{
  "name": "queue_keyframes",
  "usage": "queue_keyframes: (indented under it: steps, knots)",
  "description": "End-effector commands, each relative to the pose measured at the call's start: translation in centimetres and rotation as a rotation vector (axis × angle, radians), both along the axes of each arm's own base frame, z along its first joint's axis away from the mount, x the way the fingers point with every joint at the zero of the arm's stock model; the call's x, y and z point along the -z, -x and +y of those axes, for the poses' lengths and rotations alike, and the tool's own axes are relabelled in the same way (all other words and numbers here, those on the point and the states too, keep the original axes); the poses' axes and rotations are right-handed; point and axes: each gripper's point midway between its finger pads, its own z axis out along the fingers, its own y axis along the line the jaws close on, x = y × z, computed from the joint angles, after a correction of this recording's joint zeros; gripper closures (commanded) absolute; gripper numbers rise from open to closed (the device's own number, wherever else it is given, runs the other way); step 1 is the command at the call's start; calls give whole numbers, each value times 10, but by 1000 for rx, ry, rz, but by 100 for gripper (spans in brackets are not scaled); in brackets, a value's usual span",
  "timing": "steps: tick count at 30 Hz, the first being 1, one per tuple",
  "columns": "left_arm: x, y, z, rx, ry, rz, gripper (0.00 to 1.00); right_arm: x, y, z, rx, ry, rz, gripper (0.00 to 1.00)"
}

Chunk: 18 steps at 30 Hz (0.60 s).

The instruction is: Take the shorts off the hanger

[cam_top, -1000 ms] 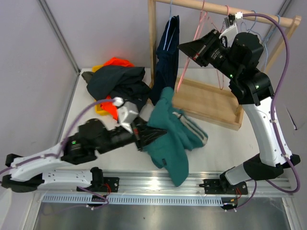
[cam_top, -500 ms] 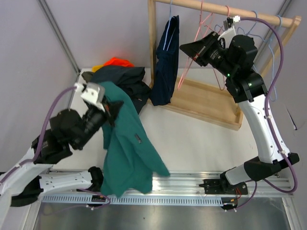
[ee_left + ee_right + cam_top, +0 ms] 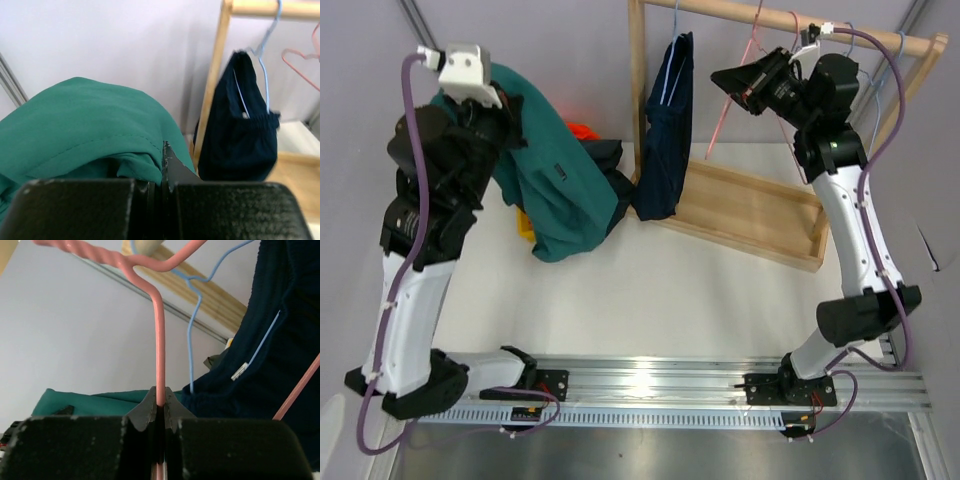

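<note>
My left gripper [image 3: 508, 108] is raised high at the back left and is shut on the teal green shorts [image 3: 558, 195], which hang from it over the pile. In the left wrist view the teal fabric [image 3: 85, 125] is pinched in the closed left gripper [image 3: 162, 150]. The navy blue shorts [image 3: 665, 130] hang on a blue hanger [image 3: 192, 330] from the wooden rail [image 3: 790, 20]. My right gripper [image 3: 728, 80] is shut on the wire of an empty pink hanger [image 3: 159, 340] that hangs on the rail. Orange shorts [image 3: 582, 130] and dark shorts [image 3: 605, 160] lie piled behind the teal pair.
The wooden rack's post [image 3: 638, 90] stands beside the navy shorts, and its tray base [image 3: 750, 210] lies at the back right. More wire hangers [image 3: 895, 60] hang at the rail's right end. A yellow item [image 3: 525, 228] peeks out under the pile.
My left arm has swung the teal shorts up from the table's front to high at the back left. My right gripper has come down slightly with the pink hanger.
</note>
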Motion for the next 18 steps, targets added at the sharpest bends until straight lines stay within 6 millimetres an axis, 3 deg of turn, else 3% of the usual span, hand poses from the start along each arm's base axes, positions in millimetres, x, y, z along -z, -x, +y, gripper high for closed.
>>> queue_keyframes:
  steps: [1, 3, 4, 6, 7, 9, 10, 13, 14, 16, 17, 18]
  knots:
    - [-51, -13, 16, -12, -6, -120, 100, -29, -2, 11, -125, -81, -106, 100]
    - [-71, -19, 22, -11, 26, -154, 100, -18, -16, 13, -142, -97, -74, 100]
    - [-59, -46, 33, -54, 22, -117, 100, -17, -18, 14, -157, -104, -76, 100]
    - [-60, -63, 44, -74, 64, -114, 100, -12, -30, 12, -165, -128, -69, 100]
    - [-47, -87, 58, -112, 69, -80, 100, -12, -32, 12, -176, -132, -75, 100]
    - [-43, -102, 62, -89, 96, -67, 100, -5, -38, 11, -175, -136, -55, 100]
    - [-28, -121, 70, -110, 94, -30, 100, -1, -40, 9, -167, -130, -51, 100]
    - [-19, -137, 79, -137, 94, -14, 100, -1, -32, 7, -157, -115, -58, 100]
    - [-14, -145, 80, -139, 94, -3, 100, 9, -33, 6, -148, -112, -35, 100]
    - [-21, -150, 86, -151, 99, -34, 100, 3, -20, 2, -136, -106, -55, 100]
    - [-16, -161, 87, -151, 102, -28, 100, 13, -20, 1, -122, -98, -35, 100]
    - [-18, -168, 87, -150, 105, -47, 100, 6, -8, -1, -120, -98, -54, 100]
